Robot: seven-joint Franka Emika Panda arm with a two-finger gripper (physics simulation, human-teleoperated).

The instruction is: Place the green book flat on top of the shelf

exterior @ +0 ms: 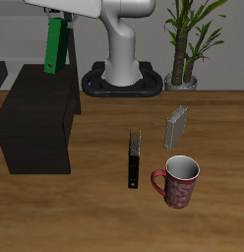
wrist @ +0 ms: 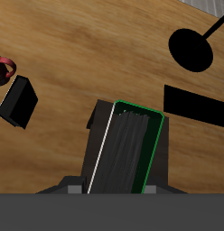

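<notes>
Green book (exterior: 56, 45) above shelf (exterior: 35, 123), mug (exterior: 179, 181) apart

Bright green book (exterior: 56, 45) with white page edge, matte black shelf (exterior: 35, 123), black book (exterior: 134, 159), grey book (exterior: 176, 127), red patterned mug (exterior: 179, 181) with white interior, brown woodgrain table (exterior: 222, 197)

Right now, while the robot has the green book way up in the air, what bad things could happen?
1. The green book hangs upright and a bit tilted in the gripper. It needs to lie flat, so if let go like this it would probably topple or tumble off the shelf.
2. The gripper seems to hold only the book's top end. It might slip or swing while being turned.
3. It hangs near the shelf's back edge, so it could drop behind, onto the table.
</notes>
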